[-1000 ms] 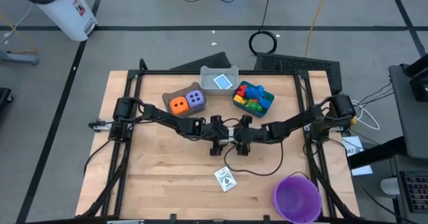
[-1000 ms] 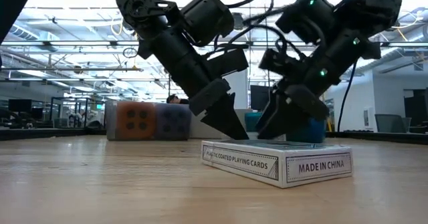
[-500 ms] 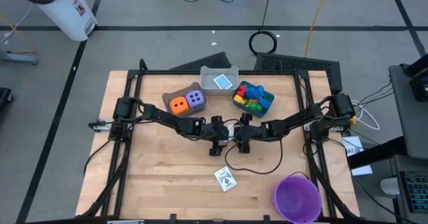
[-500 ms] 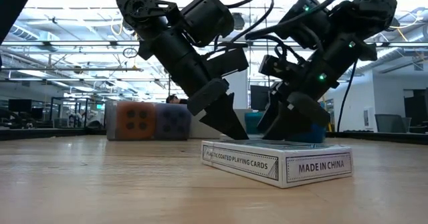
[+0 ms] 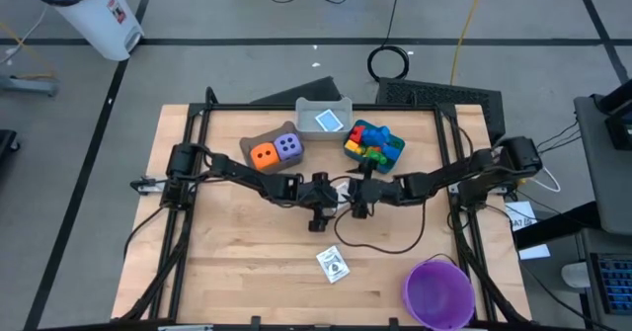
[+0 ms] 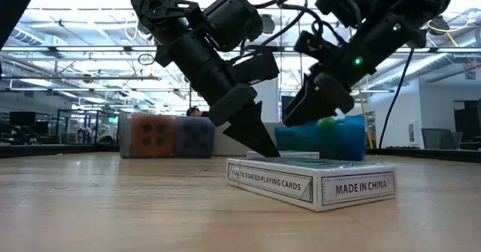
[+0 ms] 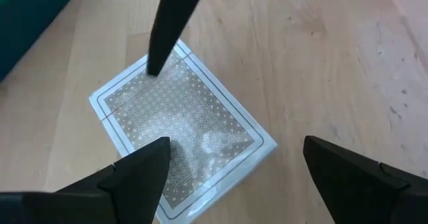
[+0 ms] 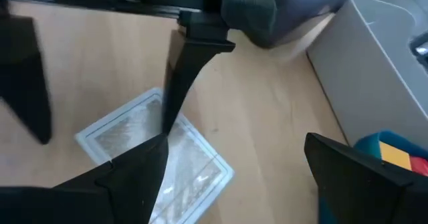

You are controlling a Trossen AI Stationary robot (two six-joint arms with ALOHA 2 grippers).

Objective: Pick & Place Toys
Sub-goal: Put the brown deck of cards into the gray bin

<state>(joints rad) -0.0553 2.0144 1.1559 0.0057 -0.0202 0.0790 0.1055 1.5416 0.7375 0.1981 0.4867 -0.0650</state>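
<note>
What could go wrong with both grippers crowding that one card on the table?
1. The card lies flat on the wood, so the open left gripper may push it along rather than pinch it.
2. The open right gripper hangs over the same card, with a fingertip at its corner. The fingers could collide.
3. A slack cable loops across the table near the card box and might snag it.

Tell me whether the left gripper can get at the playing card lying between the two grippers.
Probably yes: the left gripper is open over the playing card, though a finger of the right gripper hangs over part of it.
</note>
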